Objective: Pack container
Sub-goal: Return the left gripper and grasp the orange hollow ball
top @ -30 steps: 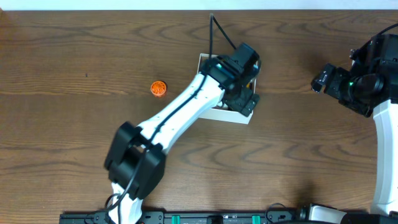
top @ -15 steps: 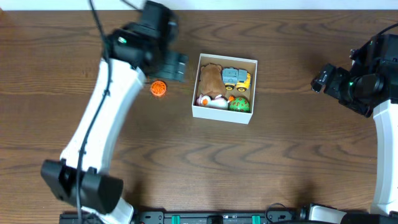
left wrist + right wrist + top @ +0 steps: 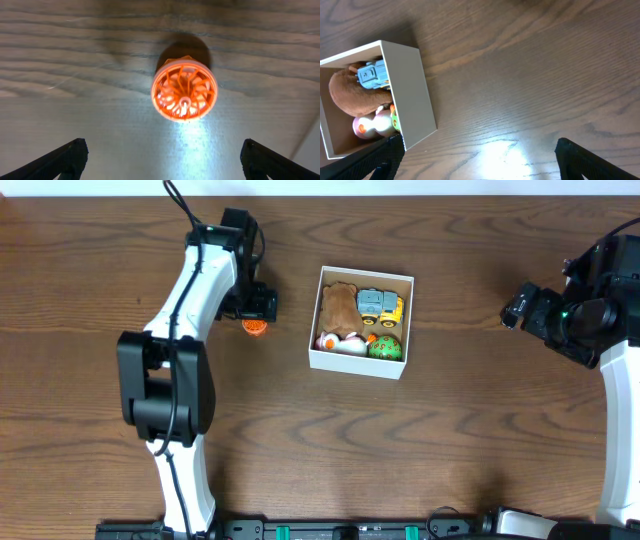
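You were at a robotics test bench, a lab set-up rather than a home or a shop. The wooden table (image 3: 450, 430) was a bare dark slab with two white-and-black robot arms, the left arm (image 3: 190, 290) and the right arm (image 3: 620, 410), rising from its near side. A black mounting rail (image 3: 350, 530) with green fittings ran along the near edge, a black cable (image 3: 180, 195) looped above the left arm, and a pale strip (image 3: 450, 186) showed at the far edge. Only staged props lay on it: a small white container (image 3: 355, 363) of toys (image 3: 340, 308) and one orange toy (image 3: 254, 328) on the wood.
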{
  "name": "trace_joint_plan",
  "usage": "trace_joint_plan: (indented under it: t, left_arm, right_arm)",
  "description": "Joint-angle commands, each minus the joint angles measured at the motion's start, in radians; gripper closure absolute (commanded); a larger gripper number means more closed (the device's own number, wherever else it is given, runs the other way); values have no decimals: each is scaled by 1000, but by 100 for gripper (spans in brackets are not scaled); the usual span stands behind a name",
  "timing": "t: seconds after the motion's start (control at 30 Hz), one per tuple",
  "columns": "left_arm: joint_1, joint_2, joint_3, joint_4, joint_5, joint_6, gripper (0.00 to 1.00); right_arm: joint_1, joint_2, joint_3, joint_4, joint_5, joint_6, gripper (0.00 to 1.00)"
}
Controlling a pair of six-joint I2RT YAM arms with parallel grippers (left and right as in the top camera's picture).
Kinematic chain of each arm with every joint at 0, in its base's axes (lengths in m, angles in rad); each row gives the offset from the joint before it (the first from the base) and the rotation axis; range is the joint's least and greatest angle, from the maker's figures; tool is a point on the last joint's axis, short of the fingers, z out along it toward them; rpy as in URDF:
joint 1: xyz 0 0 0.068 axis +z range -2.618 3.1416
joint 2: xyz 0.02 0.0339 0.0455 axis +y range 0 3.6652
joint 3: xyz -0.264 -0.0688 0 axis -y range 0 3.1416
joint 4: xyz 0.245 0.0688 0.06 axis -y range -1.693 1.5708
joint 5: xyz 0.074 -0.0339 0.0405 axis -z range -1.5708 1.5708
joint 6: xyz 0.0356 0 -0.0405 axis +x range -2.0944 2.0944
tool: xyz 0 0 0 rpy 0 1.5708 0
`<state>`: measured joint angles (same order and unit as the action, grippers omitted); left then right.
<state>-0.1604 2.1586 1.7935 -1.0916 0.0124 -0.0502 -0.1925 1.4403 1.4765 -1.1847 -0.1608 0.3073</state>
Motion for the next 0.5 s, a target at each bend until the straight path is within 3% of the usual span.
trace_joint_plan:
  t: [0.0,0.47]
  left_arm:
    - [0,47,-2,16,7,19,2]
    - [-2,113,-2,89,63,99,4]
  right_arm:
    - [-6,3,-3,2,-1,6,1]
    - [-6,3,-3,2,-1,6,1]
